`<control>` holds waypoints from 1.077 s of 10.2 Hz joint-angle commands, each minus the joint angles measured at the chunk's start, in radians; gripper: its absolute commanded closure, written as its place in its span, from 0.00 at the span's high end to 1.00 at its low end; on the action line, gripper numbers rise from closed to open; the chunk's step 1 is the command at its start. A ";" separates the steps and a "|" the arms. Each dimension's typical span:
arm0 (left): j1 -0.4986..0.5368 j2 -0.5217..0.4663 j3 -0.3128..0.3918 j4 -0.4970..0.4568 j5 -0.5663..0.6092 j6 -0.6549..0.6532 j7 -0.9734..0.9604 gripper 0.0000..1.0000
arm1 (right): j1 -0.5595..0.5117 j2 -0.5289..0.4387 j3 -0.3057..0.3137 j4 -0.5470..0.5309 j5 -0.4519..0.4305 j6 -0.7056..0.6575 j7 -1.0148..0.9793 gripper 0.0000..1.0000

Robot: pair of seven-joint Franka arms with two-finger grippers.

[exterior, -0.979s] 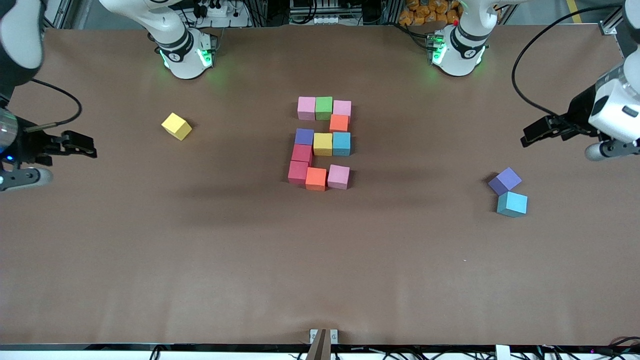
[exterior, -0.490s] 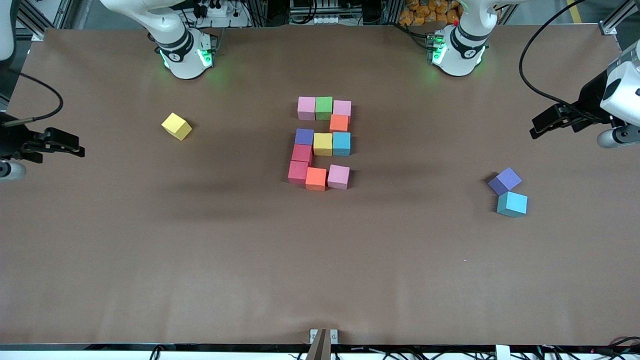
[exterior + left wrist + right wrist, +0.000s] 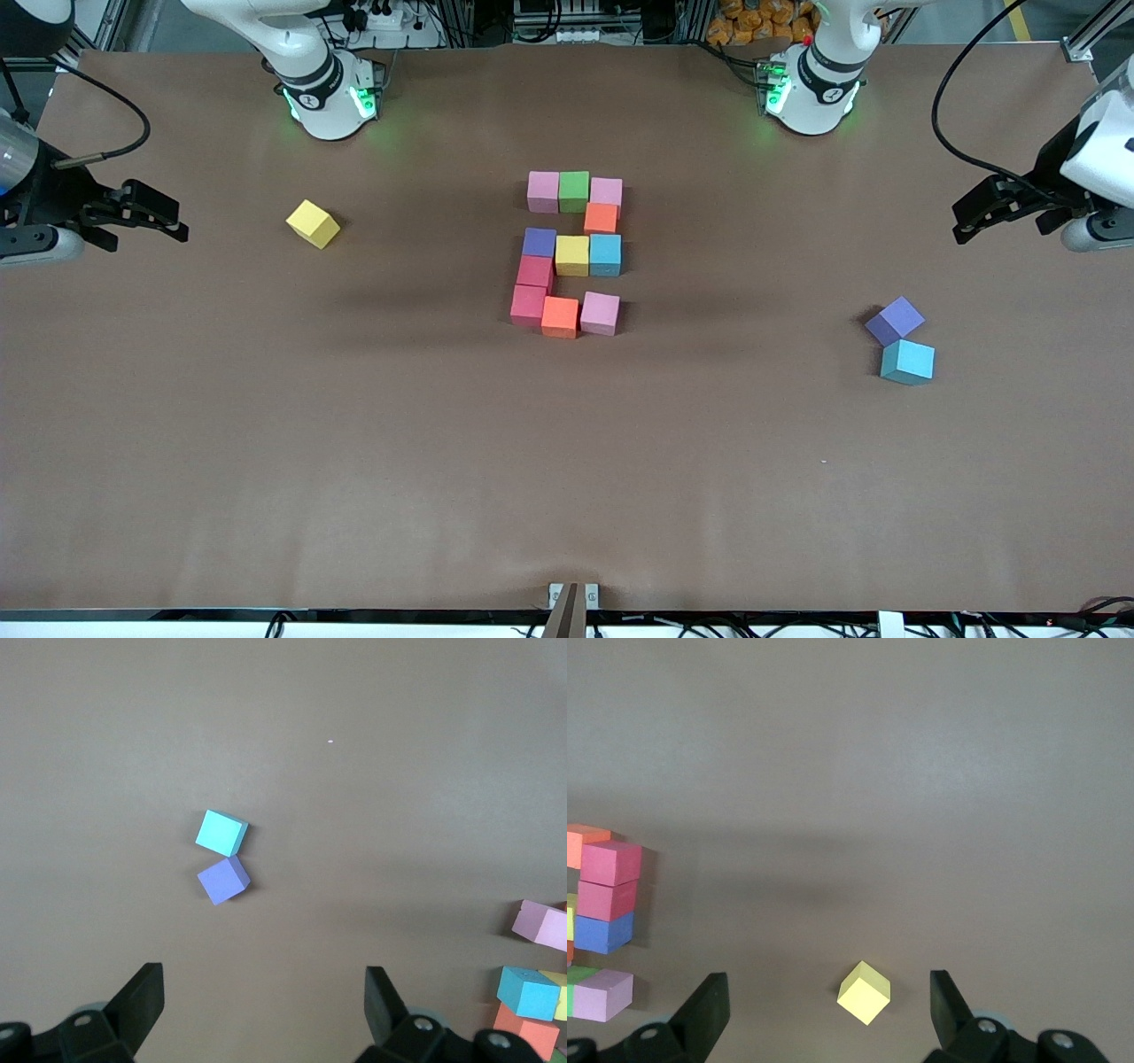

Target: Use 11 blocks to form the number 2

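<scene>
On the brown paper-covered table (image 3: 354, 461), nearest the front camera toward the left arm's end, a spare light blue cube (image 3: 908, 361) touches a spare purple cube (image 3: 895, 320), both matte foam and turned askew. At the table's middle lies the number 2 (image 3: 571, 254), eleven snug square-edged blocks: red, orange and pink in the nearest row, then red, then purple, yellow and light blue, then orange, then pink, green and pink farthest. A loose yellow cube (image 3: 313, 223) sits askew toward the right arm's end. Up in the air over the table's edges, both arms wait with forearms level: the left hand (image 3: 979, 215) over its end, fingers spread wide and grasping nothing, the right hand (image 3: 152, 213) likewise released and empty.
</scene>
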 commanded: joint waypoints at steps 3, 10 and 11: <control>0.012 0.010 -0.033 0.031 -0.020 -0.044 0.030 1.00 | -0.048 -0.027 0.058 -0.032 -0.019 0.008 0.014 1.00; 0.012 0.011 -0.028 0.030 -0.051 -0.043 0.085 1.00 | -0.068 -0.029 0.103 -0.026 -0.034 -0.024 0.045 1.00; 0.012 0.011 -0.028 0.030 -0.052 -0.043 0.085 1.00 | -0.067 -0.029 0.106 -0.024 -0.034 -0.032 0.056 1.00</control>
